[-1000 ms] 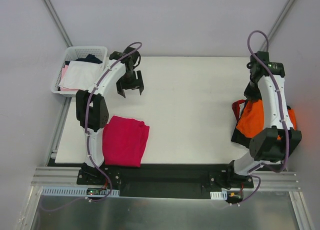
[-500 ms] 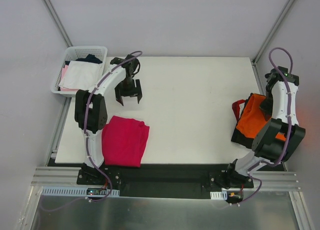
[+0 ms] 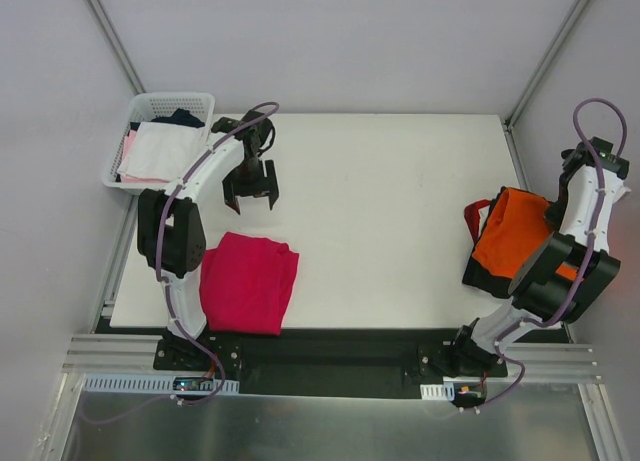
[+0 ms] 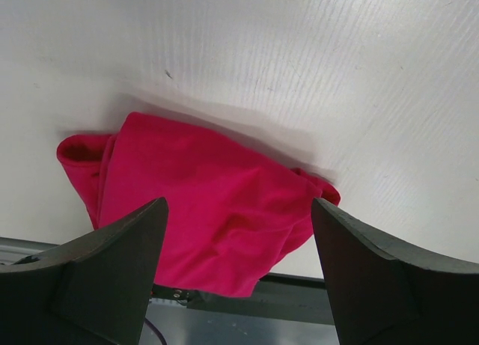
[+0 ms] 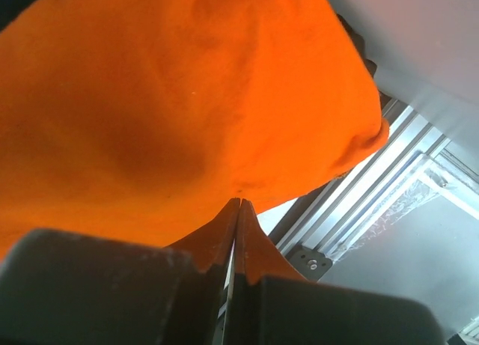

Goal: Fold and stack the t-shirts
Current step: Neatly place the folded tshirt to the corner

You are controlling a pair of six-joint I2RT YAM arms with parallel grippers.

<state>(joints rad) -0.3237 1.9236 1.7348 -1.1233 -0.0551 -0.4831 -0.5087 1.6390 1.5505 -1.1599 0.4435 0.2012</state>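
**Near edge, left.** I see the crimson t-shirt (image 3: 250, 283) folded into a rough rectangle on the white table (image 3: 400, 181). It lies just beside the left arm's base link. In the left wrist view the same shirt (image 4: 209, 210) has one rumpled corner.

**Mid-table, right edge.** The orange t-shirt (image 3: 512, 231) lies on top of the black t-shirt (image 3: 478, 273). Both hang partly over the table's right side.

**Right gripper** (image 5: 238, 204). In my wrist view its fingers are pressed together. Their tips hover above the lower edge of the orange t-shirt (image 5: 187, 98), which fills most of that view. Aluminium rail shows beyond it.

**Left gripper** (image 3: 250, 189). It hangs over bare table beyond the crimson shirt. Its fingers (image 4: 112, 263) are spread wide and hold nothing.

**Far left corner.** A white mesh basket (image 3: 150, 103) stands at the table's edge. It holds a white garment (image 3: 160, 151) over a pink garment (image 3: 128, 147), with some dark cloth at the back.
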